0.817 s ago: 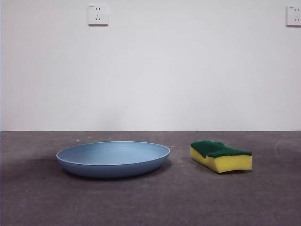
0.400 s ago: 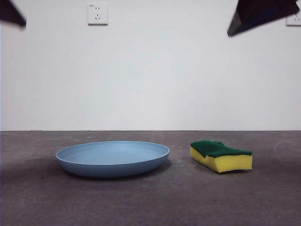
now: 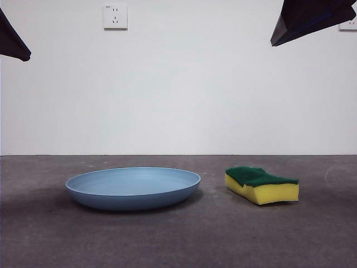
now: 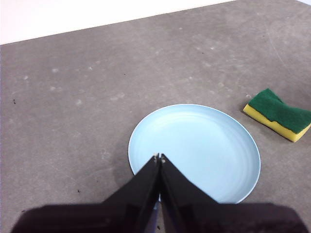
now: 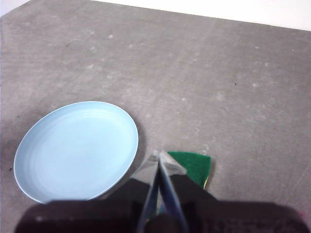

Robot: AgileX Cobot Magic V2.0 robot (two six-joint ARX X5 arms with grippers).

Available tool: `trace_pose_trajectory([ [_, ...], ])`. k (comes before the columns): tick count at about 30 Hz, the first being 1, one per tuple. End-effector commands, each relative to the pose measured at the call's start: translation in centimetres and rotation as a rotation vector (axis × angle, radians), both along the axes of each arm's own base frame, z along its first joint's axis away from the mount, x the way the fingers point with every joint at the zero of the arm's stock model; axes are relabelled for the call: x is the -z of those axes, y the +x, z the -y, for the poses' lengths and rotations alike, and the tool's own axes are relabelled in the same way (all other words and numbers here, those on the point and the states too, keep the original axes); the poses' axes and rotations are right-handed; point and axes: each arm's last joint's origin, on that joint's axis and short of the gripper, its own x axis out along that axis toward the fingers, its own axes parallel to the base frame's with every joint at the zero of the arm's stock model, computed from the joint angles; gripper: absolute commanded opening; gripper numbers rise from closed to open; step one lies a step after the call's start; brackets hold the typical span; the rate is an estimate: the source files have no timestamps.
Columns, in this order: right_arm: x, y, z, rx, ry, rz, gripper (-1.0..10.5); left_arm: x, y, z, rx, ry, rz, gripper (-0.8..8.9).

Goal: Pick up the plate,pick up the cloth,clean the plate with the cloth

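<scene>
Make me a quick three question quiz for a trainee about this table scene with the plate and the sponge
1. True or false: the cloth lies inside the plate.
2. Multiple choice: the left end effector hangs above A) the sponge B) the plate C) the wall socket.
3. Fill in: the right end effector has its jaws ____.

Key: 1 false, it lies on the table beside the plate. 2 B. 3 shut.

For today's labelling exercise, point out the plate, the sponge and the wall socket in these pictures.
plate (image 3: 133,184): front view, on its inner floor.
sponge (image 3: 271,192): front view, on its yellow side.
wall socket (image 3: 115,16): front view, on its white faceplate.
</scene>
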Motion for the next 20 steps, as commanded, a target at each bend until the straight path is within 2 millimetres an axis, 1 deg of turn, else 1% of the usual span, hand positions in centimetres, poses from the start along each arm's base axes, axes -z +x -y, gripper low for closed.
trace_pose_trajectory([
  [1,0.1,0.0,0.0,0.006,0.01,0.001,0.0,0.0,0.0,0.0,-0.001,-0.006,0.0,-0.03],
  [8,0.1,0.0,0.0,0.006,0.01,0.001,0.0,0.0,0.0,0.0,0.001,0.0,0.002,-0.03],
  [10,0.1,0.0,0.0,0.006,0.01,0.001,0.0,-0.2,-0.2,-0.1,0.024,0.06,0.045,-0.03],
  [12,0.1,0.0,0.0,0.006,0.01,0.001,0.0,-0.7,-0.7,-0.6,0.026,0.097,0.104,-0.03],
  [14,0.1,0.0,0.0,0.006,0.01,0.001,0.0,-1.3,-1.1,-1.0,0.018,0.098,0.166,-0.03],
  [18,0.1,0.0,0.0,0.006,0.01,0.0,0.0,-2.0,-1.8,-2.4,-0.067,0.075,0.232,-0.03],
  [20,0.1,0.0,0.0,0.006,0.01,0.001,0.0,-2.0,-2.0,-3.2,-0.124,0.067,0.253,-0.03],
])
